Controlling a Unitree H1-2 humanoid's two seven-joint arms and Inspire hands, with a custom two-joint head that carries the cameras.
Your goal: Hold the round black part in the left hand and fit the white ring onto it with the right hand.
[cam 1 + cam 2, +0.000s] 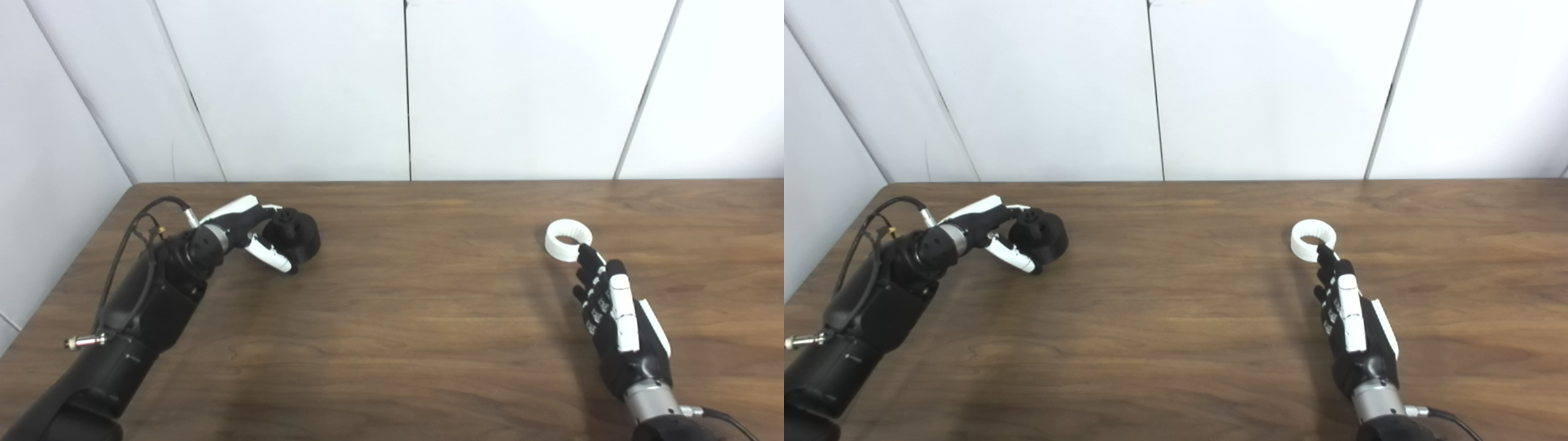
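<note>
The round black part (298, 236) rests on the table at the left. My left hand (245, 233) lies against its near-left side. The fingers curve over its back edge and the thumb reaches along its front, spread about as wide as the part and not clamped on it. The white ring (568, 240) lies flat on the table at the right. My right hand (615, 318) is held above the table just in front of it, thumb side up and fingers stretched out. No fingertip touches the ring's near edge. This hand holds nothing.
The brown wooden table (416, 318) runs to white wall panels (404, 92) at the back and left. A loose cable (131, 233) loops off my left forearm.
</note>
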